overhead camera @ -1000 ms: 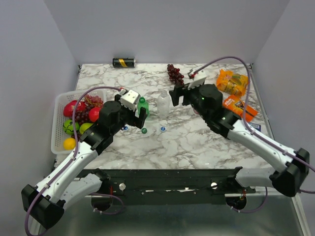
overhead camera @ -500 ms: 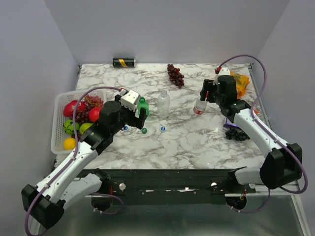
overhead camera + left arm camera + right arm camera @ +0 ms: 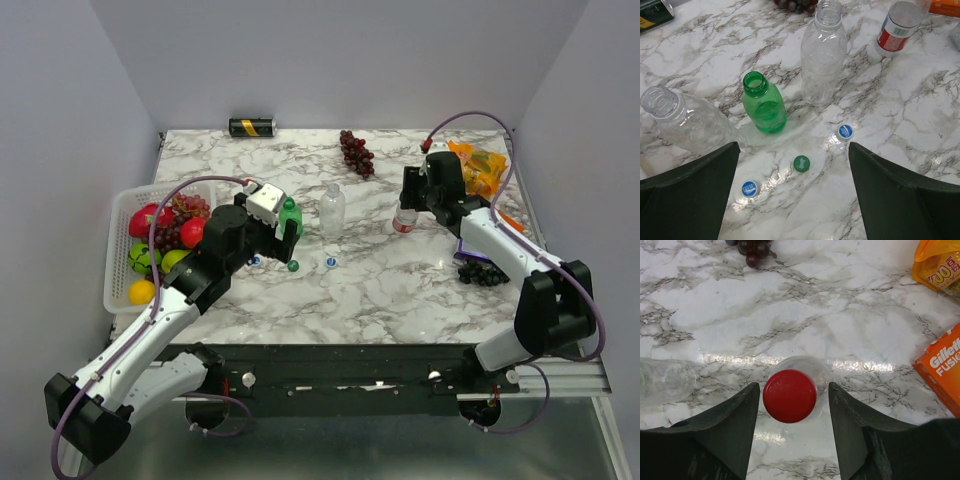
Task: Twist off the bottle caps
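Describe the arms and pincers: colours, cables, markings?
Left arm and right arm match: white shells on the long links, black joints and wrists, a purple cable looped along each. A white block sits on the left wrist. Left pincer and right pincer each have two broad, dark matte wedge fingers.

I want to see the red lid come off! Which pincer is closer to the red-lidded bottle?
Right. The right pincer hangs directly over the red-capped bottle, one finger on each side of its cap. The left pincer is far off, by the green bottle.
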Robot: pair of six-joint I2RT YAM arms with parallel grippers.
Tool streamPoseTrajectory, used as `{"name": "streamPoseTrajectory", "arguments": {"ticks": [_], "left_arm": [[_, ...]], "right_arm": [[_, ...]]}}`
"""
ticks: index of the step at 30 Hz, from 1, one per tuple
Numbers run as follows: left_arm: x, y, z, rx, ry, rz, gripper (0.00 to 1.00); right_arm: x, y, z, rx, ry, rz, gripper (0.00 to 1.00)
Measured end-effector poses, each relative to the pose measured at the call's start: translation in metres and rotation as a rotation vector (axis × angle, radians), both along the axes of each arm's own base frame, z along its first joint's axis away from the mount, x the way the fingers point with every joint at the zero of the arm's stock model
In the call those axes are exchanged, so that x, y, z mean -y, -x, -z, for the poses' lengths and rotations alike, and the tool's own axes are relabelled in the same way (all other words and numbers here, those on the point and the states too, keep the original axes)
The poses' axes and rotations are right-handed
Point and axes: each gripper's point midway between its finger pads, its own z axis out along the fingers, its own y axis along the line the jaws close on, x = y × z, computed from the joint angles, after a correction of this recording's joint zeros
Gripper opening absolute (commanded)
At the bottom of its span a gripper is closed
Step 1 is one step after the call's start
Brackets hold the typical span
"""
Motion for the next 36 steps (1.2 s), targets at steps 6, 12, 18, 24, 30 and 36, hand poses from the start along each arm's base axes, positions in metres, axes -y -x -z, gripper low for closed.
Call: {"name": "streamPoseTrajectory", "arguments": {"ticks": [6,12,18,24,30,36], "left_arm": [[0.003,0.001,0.001,-0.004,0.002,0.018,0.99],[0.017,0.01,0.0,-0.009,0.015,0.1,0.99],[0.046,0.031,-0.003,0.002,0.032,0.266,0.99],[0.083,0.07,-0.004,0.012,0.056,0.516,0.99],[0.102,0.088,0.0,-0.014,0.086,0.647,0.99],[0.107,0.093,0.006,-0.032,0.093,0.679,0.99]], "right_arm": [[0.002,-0.011,-0.001,0.008,0.037,0.005,0.31],[0.004,-0.005,-0.004,-0.006,0.053,-0.014,0.01],[-0.003,0.047,-0.036,0.013,-0.032,-0.114,0.01],[-0.043,0.099,-0.085,0.057,-0.209,-0.372,0.01],[-0.106,0.158,-0.095,-0.028,-0.333,-0.678,0.01],[-0.147,0.197,-0.119,-0.038,-0.437,-0.862,0.01]]}}
